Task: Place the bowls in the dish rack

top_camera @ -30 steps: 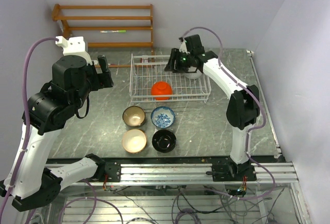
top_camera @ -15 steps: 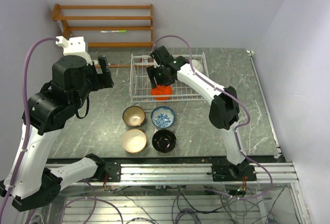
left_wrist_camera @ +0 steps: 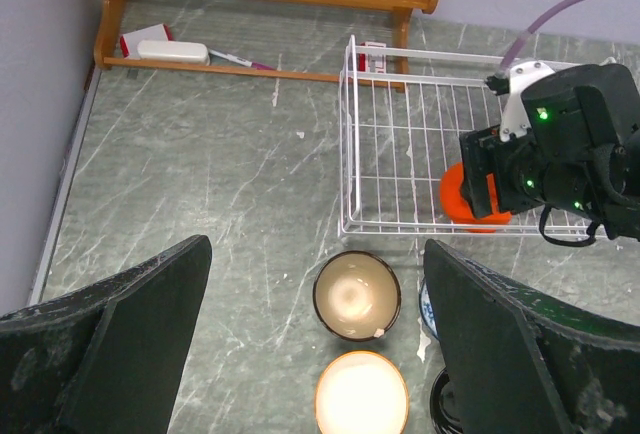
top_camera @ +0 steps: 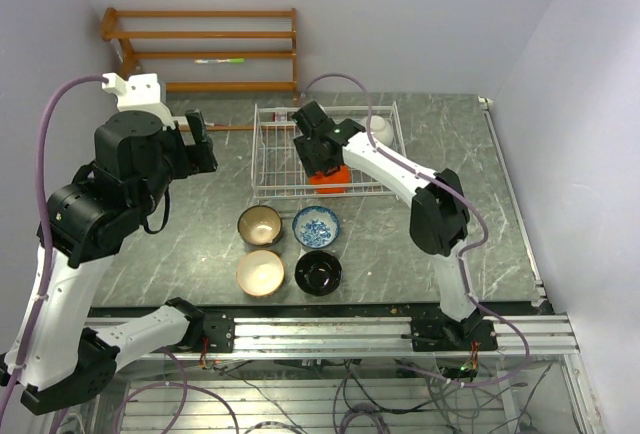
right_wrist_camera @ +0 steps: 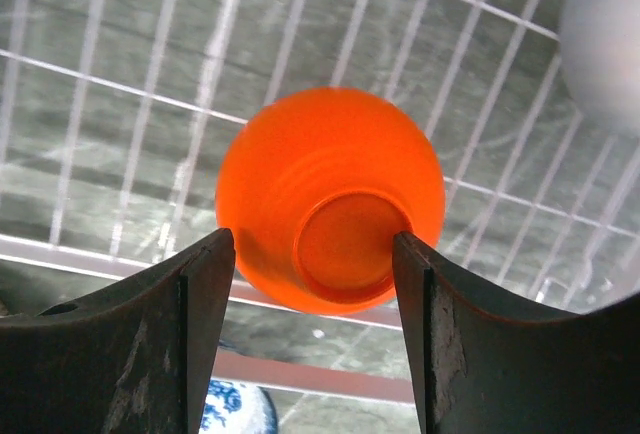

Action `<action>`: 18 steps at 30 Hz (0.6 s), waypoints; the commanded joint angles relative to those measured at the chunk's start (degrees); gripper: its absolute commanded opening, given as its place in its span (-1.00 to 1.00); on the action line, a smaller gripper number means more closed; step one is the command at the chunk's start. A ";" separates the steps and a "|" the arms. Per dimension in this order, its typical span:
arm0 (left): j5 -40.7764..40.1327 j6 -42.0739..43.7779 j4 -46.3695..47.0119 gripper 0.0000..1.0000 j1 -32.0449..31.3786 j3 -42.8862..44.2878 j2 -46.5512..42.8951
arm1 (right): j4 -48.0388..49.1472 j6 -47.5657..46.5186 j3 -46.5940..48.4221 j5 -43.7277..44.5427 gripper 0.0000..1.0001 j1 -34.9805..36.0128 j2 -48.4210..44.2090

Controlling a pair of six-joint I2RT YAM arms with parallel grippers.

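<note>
The bright orange-red bowl [right_wrist_camera: 330, 174] lies upside down inside the dish rack [left_wrist_camera: 347, 134], a low white wire-grid basket. It sits close against the rack's near wall, about midway along it. It is glossy and evenly coloured, and its round foot ring faces up with faint turned ridges around its sides. The right pincer [right_wrist_camera: 312, 239] hangs directly over it with its dark fingers [right_wrist_camera: 180, 344] spread, one on each side of the foot ring. Whether the pads touch the bowl cannot be made out. The white bowl [top_camera: 381, 131] rests in the far right corner of the rack. In the right wrist view it is only a pale blurred curve at the upper edge. The other four bowls stand upright in a tight square on the grey-green marbled desk [top_camera: 200, 224], just in front of the rack. The brown bowl with a tan inside [top_camera: 259, 224] is far left, the blue-and-white patterned bowl [top_camera: 316, 225] far right, the cream-beige bowl [top_camera: 260, 272] near left and the glossy black bowl [top_camera: 318, 272] near right. The left pincer [left_wrist_camera: 318, 247] is raised well above the desk on the left, looking down at this group. Its two fingers are held wide apart and grip nothing. An orange-brown wooden slatted shelf [top_camera: 200, 49] stands against the back wall behind the rack.
</note>
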 commanded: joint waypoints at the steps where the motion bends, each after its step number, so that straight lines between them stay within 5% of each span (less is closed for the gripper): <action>1: -0.36 -0.39 0.45 0.97 -0.33 -0.39 -0.49 | -1.68 2.40 -7.57 5.64 0.27 -1.73 -3.62; 18: 0.93 -0.56 1.19 0.97 -0.33 -0.46 0.19 | 4.26 1.71 -22.88 7.85 0.26 -11.83 -14.15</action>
